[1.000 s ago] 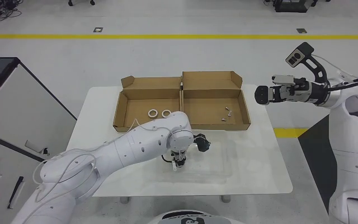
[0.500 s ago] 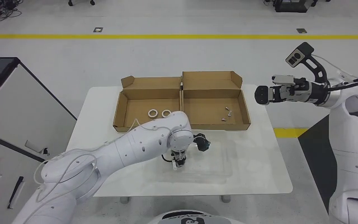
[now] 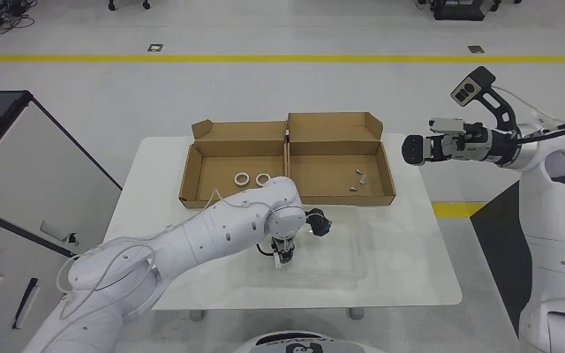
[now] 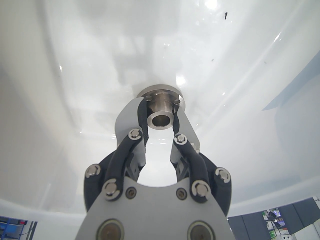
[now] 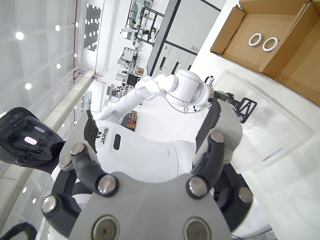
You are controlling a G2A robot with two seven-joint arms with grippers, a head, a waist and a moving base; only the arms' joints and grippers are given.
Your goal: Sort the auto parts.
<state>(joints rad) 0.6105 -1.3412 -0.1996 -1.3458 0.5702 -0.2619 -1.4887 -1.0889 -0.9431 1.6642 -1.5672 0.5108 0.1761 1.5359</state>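
Bushing [image 4: 160, 102] pinched in L claw [image 4: 160, 116], flange against tray [image 4: 75, 51] floor; R claw [image 5: 153, 112] spread, well apart.

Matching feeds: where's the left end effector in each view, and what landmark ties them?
Top view: left end effector near the table's middle, over the clear tray.
Left wrist view: end effector up close, shut on a metal bushing in the tray.
Right wrist view: end effector far off, over the tray.
Shared landmark: the clear tray.
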